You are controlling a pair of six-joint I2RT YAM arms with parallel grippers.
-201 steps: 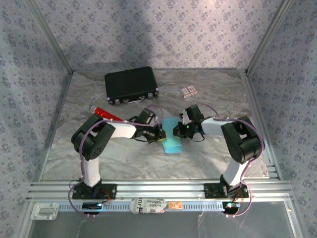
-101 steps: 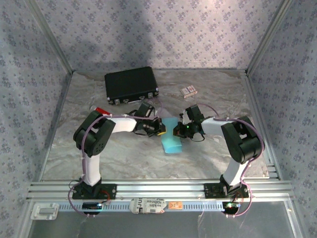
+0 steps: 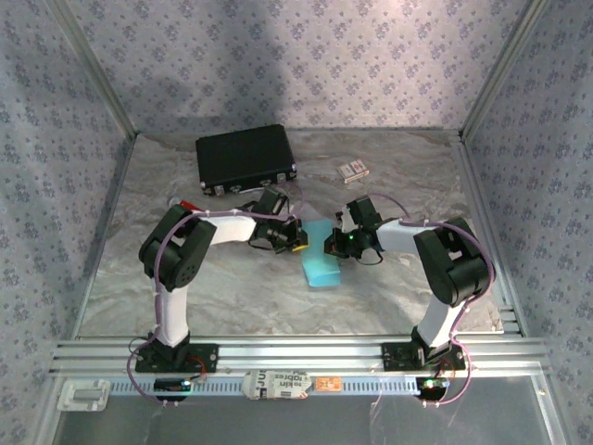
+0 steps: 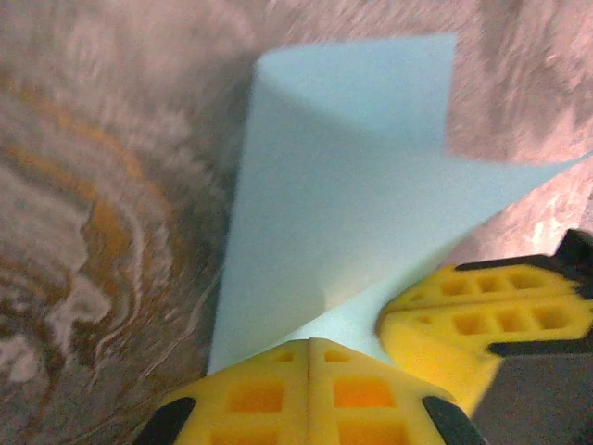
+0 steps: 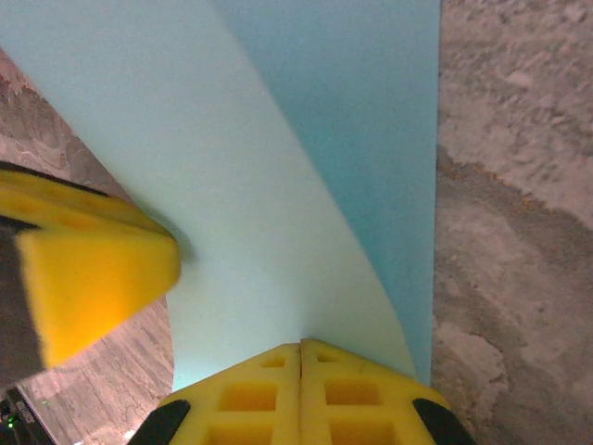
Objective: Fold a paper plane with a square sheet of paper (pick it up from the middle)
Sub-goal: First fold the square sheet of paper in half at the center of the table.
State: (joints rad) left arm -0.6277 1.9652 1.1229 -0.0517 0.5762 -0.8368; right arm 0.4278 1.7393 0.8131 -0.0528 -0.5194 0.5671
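Behind both pincers, on the near rail: white label (image 3: 278, 383) with print, too small to read. Orange tag (image 3: 324, 383) beside it, same. No other legible writing.

Left pincer (image 4: 309, 345): jaws closed, tips hold nothing, just slide along the square sheet of paper (image 4: 343, 185). Right pincer (image 5: 301, 348): closed as well. Sheet runs straight out from its tips, so pinched by my read.

Sheet sits between the two pincers, curled up off the table (image 3: 232, 297) at the tips, one flap folded over with a diagonal crease. Nowhere near a dart yet, so an early fold.

Handling, my guess: very light, limp, creases and tears easily, slides on the smooth top. Hold at edges or corners close to the fold line, low force, don't pull the pincers apart.

Beyond left pincer: red tube (image 3: 188, 203), then black case (image 3: 246, 158). Beyond right pincer: small card box (image 3: 352, 170), pattern not readable.
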